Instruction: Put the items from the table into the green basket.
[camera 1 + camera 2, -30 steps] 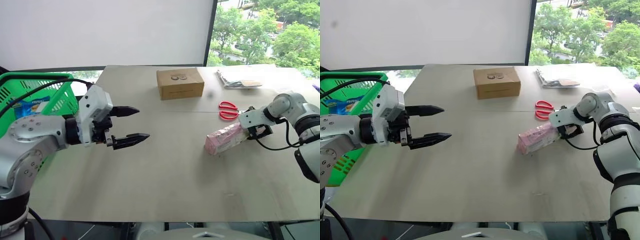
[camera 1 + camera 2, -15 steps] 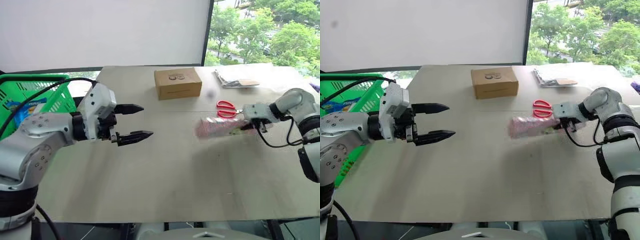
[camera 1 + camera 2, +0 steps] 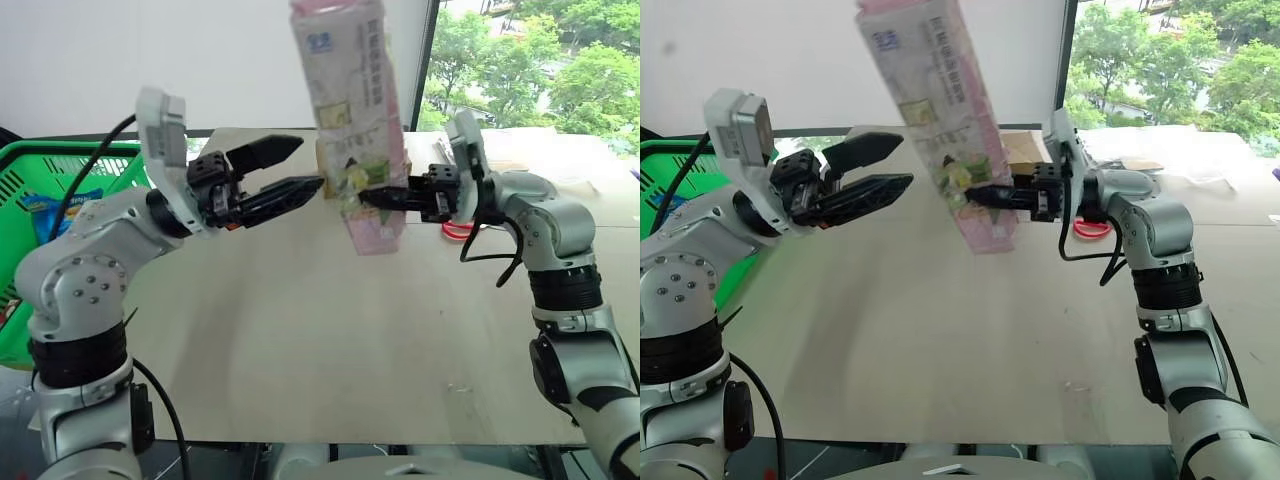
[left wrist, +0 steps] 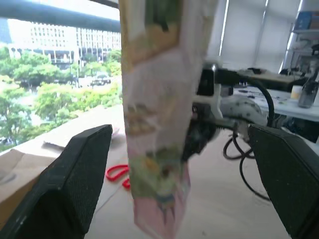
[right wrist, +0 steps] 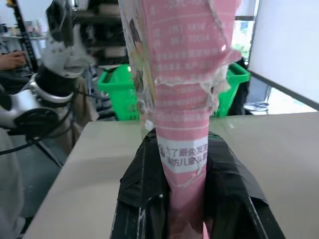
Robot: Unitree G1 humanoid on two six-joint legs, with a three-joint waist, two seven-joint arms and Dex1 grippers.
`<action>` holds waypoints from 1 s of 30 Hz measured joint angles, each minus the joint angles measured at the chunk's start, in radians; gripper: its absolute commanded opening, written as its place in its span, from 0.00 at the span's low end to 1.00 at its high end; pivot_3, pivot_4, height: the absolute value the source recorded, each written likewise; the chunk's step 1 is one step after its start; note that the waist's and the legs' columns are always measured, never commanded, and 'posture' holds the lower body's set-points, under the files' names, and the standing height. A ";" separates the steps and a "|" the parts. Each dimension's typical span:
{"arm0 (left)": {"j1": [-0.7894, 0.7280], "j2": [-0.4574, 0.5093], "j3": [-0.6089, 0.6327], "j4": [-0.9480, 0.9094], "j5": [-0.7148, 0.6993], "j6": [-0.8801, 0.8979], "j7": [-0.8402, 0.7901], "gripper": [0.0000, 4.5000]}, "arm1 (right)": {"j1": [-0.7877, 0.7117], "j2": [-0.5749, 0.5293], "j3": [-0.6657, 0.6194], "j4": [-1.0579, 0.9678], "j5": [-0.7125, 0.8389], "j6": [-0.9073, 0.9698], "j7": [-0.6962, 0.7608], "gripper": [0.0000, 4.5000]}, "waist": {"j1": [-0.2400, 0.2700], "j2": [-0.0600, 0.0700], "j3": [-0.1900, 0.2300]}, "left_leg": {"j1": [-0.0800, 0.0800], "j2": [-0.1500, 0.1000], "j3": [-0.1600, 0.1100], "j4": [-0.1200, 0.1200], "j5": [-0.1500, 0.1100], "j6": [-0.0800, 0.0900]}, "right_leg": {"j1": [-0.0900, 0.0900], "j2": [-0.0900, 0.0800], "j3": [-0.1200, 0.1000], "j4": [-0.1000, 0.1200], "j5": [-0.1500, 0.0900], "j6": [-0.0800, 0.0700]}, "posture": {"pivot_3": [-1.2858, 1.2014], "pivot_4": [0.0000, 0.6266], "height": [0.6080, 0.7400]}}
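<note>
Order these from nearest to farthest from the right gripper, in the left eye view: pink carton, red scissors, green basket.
1. pink carton, clamped in the right gripper.
2. red scissors, on the table just behind it.
3. green basket, far left.

1. A brown cardboard box [image 3: 1022,150] sits on the far half of the tabletop, mostly hidden from the head camera.
2. Red-handled scissors [image 3: 1092,229] lie flat on the tabletop to the right of the box; they also appear in the left wrist view [image 4: 117,174].
3. A flat silvery packet [image 3: 520,145] rests near the far right edge, by the window.
4. A white screen [image 3: 200,60] stands behind the tabletop.
5. Green trees [image 3: 530,60] fill the window to the right of the screen.
</note>
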 measured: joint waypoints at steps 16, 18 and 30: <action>-0.050 -0.064 -0.081 0.019 -0.096 0.049 0.035 0.60 | 0.012 -0.011 0.084 -0.127 0.075 0.105 -0.028 0.29 | -0.004 0.000 0.000 | 0.000 0.000 0.001 0.000 0.000 0.000 | 0.000 0.002 0.001 -0.001 0.000 0.000 | 0.53 0.00 0.88; -0.050 -0.063 -0.080 0.016 -0.108 0.051 0.037 0.39 | 0.013 -0.011 0.084 -0.130 0.086 0.105 -0.031 0.47 | -0.005 0.000 0.000 | 0.000 0.000 0.001 0.000 0.000 0.000 | 0.000 0.002 0.001 -0.001 0.000 0.000 | 0.52 0.00 0.88; -0.051 -0.041 -0.074 0.034 -0.064 0.040 0.075 0.04 | 0.080 -0.103 0.073 -0.158 0.106 0.108 -0.047 0.85 | -0.012 0.000 0.000 | 0.000 -0.001 0.000 0.000 0.000 0.000 | 0.000 0.002 0.001 -0.002 0.000 0.000 | 0.54 0.00 0.88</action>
